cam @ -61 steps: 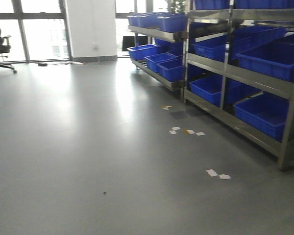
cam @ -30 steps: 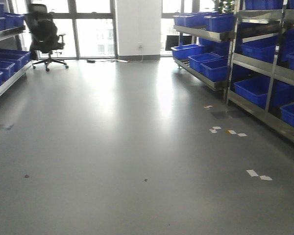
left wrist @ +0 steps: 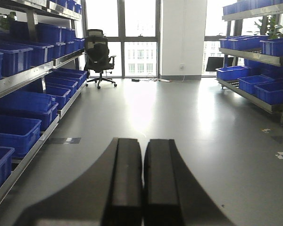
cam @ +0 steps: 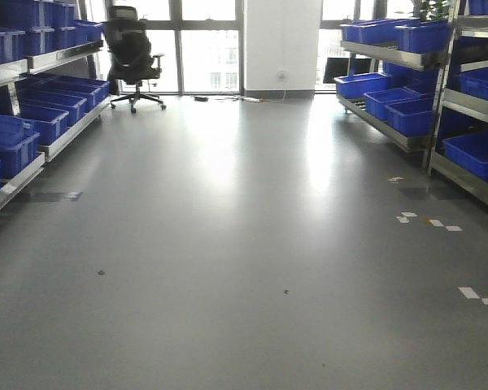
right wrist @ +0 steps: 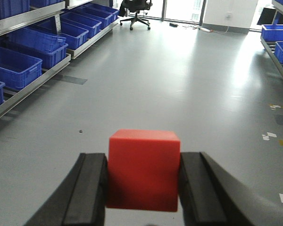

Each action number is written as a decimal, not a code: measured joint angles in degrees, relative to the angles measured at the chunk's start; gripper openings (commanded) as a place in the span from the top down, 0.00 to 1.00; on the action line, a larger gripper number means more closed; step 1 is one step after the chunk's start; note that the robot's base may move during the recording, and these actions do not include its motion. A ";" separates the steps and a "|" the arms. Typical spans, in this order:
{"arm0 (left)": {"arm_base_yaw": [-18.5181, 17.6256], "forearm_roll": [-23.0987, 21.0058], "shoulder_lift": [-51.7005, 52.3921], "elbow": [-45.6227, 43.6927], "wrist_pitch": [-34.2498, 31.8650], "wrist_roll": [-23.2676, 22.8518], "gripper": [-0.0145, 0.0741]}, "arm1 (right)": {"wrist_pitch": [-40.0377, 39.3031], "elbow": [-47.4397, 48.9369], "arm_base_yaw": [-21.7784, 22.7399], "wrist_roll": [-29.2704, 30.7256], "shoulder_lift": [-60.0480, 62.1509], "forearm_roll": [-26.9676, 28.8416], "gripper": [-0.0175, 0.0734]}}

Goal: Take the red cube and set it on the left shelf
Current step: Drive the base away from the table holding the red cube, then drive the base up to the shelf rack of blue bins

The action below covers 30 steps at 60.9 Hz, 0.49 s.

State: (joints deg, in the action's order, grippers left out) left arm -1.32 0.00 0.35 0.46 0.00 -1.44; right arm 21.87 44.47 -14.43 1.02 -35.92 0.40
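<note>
Right gripper: the two black fingers are spread just as wide as the cube and clamp it by its left and right faces.

Cube is red and plain, with even sides and no long axis to speak of. It sits square in the grip. One flat face looks back at the wrist camera and the top face lies level, with its edges running in line with the fingers. The upper part stands proud above the finger pads. It is held in the air over the grey floor.

Left gripper: fingers are closed flat on each other with only a thin seam between the pads. They point straight down the aisle.

Left shelf: a steel rack along the left side of the aisle, loaded with blue bins. It lies well apart from the cube, ahead and to its left.

A second rack lines the right side. An office chair stands at the far end by the windows.
</note>
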 measured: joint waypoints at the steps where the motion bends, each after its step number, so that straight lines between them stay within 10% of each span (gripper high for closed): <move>1: 0.00 0.00 0.00 0.00 0.00 0.00 0.72 | 0.00 0.00 0.00 0.00 0.00 0.00 0.75; 30: 0.00 0.00 0.00 0.00 0.00 0.00 0.72 | -0.23 0.00 0.00 0.00 0.00 0.00 0.75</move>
State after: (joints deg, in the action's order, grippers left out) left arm -1.32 0.00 0.35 0.46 0.00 -1.44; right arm 21.64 44.47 -14.43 1.02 -35.92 0.40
